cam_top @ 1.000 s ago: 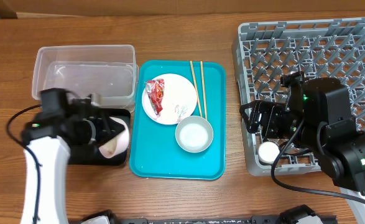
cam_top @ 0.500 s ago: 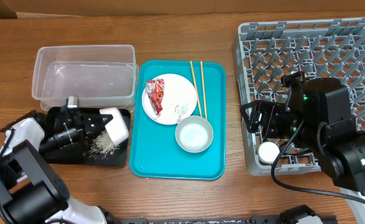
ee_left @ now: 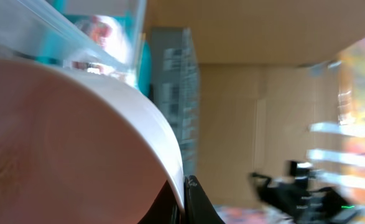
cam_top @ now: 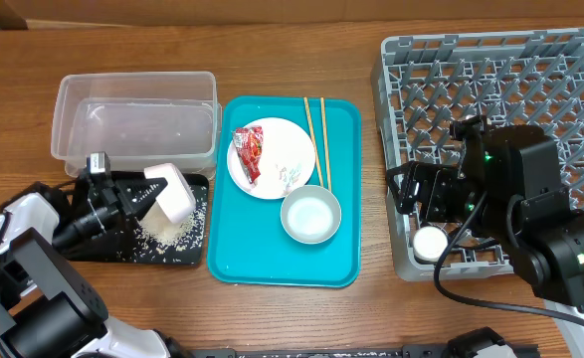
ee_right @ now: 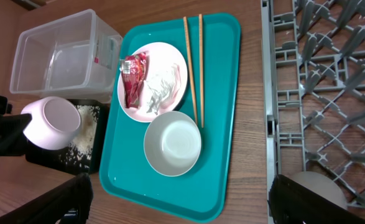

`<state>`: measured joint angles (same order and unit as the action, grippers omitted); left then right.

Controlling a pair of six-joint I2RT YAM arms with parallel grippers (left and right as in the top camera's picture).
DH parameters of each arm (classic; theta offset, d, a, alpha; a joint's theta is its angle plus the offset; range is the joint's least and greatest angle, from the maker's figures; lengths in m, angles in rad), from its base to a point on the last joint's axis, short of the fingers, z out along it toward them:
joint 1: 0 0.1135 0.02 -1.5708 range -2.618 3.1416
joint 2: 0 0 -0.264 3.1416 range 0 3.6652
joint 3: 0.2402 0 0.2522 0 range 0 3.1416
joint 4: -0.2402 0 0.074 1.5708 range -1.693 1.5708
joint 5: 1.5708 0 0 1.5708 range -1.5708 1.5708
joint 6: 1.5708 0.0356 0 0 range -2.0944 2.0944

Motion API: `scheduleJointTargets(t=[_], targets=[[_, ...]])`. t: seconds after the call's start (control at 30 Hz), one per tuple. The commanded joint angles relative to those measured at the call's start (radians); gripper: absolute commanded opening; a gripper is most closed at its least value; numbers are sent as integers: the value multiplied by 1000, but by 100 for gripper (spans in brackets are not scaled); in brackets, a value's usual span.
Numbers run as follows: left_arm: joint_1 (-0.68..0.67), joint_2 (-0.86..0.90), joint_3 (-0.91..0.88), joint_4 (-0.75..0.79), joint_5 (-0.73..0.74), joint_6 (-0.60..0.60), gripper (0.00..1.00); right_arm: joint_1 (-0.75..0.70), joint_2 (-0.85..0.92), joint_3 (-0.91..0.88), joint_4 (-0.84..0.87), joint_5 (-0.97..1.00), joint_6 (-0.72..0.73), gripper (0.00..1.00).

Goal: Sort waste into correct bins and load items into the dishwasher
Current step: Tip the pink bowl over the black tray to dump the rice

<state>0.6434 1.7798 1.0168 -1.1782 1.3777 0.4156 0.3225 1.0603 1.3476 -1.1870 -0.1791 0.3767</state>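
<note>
My left gripper (cam_top: 140,197) is shut on the rim of a white bowl (cam_top: 170,191) and holds it tipped on its side over the black tray (cam_top: 102,249). Loose rice (cam_top: 167,231) lies in that tray. In the left wrist view the bowl's wall (ee_left: 76,137) fills the lower left of the frame, pinched between the fingers (ee_left: 198,205). A red wrapper (cam_top: 249,154) and a white tissue (cam_top: 292,177) lie on a white plate (cam_top: 287,144). Chopsticks (cam_top: 316,139) and a grey-white bowl (cam_top: 309,216) also sit on the teal tray (cam_top: 272,264). My right gripper (cam_top: 419,194) is open and empty at the grey rack's (cam_top: 510,89) left edge.
The clear tub (cam_top: 137,124) stands behind the black tray. A small white round dish (cam_top: 431,242) sits in the rack's front left corner. The right wrist view shows the tray (ee_right: 129,186), the held bowl (ee_right: 48,122) and the rack (ee_right: 331,93).
The left arm has turned and tipped the bowl over the black tray. Rice has spilled out and piled up in the tray. The right arm has not moved.
</note>
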Motion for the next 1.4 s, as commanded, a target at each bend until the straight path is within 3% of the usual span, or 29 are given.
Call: scheduleJointTargets(t=[0.0, 0.13, 0.17, 0.2, 0.23, 0.27, 0.3, 0.33, 0.37, 0.4, 0.43, 0.47, 0.53, 0.57, 0.6, 0.63, 0.7, 0.77, 0.87, 0.93, 1.0, 1.07, 1.1, 1.2, 1.37], targets=[[8, -42, 53, -31, -137, -22, 4, 5, -4, 14, 8, 6, -11, 93], [7, -76, 60, -92, -98, 0, 4, 5, -3, 14, 9, 6, -11, 94], [7, -90, 60, -43, -103, 14, 4, 5, -4, 14, 8, 6, -11, 94], [8, -102, 61, 37, -175, -73, 4, 5, -3, 14, 8, 6, -11, 94], [8, -109, 62, 65, -262, -262, 4, 5, -4, 14, 10, 6, -11, 94], [8, -116, 62, 44, -261, -330, 4, 5, -4, 14, 11, 5, -11, 94], [2, -129, 62, -11, -158, -236, 4, 5, -3, 14, 11, 5, -11, 94], [-9, -146, 62, -61, -35, -45, 4, 5, -3, 14, 11, 5, -11, 94], [-15, -166, 63, -68, -11, 91, 4, 5, -3, 14, 11, 5, -11, 94], [-16, -179, 64, -10, -81, 65, 4, 5, -4, 14, 11, 5, -11, 94], [-15, -184, 64, 24, -158, -131, 4, 5, -3, 14, 12, 5, -11, 94], [-15, -187, 64, -4, -159, -243, 4, 5, -3, 14, 12, 5, -11, 94], [-24, -201, 65, -55, 0, 13, 4, 5, -3, 14, 10, 5, -11, 94], [-25, -206, 67, -27, -32, 45, 4, 5, -3, 14, 9, 5, -11, 94], [-25, -205, 68, 3, -113, -106, 4, 5, -4, 14, 9, 5, -11, 94], [-25, -206, 68, -12, -128, -180, 4, 5, -4, 14, 9, 6, -11, 94], [-34, -213, 68, -61, -63, -40, 4, 5, -4, 14, 7, 5, -11, 94], [-45, -222, 68, -79, -111, -78, 4, 5, -4, 14, 7, 5, -11, 94], [-69, -261, 70, -155, -53, 0, 4, 5, -3, 14, 8, 5, -11, 94], [-89, -301, 88, -153, -89, 7, 4, 5, -4, 14, 8, 6, -11, 94], [-109, -342, 116, -103, -266, -87, 4, 5, -4, 14, 8, 5, -11, 94], [-122, -383, 125, -13, -537, -332, 4, 5, -3, 14, 8, 5, -11, 94], [-127, -401, 125, -3, -555, -389, 4, 5, -4, 14, 8, 5, -11, 94], [-164, -456, 127, 21, -359, -349, 4, 5, -4, 14, 7, 5, -11, 94], [-323, -498, 172, 43, -482, -407, 4, 5, -4, 14, 7, 5, -11, 94]])
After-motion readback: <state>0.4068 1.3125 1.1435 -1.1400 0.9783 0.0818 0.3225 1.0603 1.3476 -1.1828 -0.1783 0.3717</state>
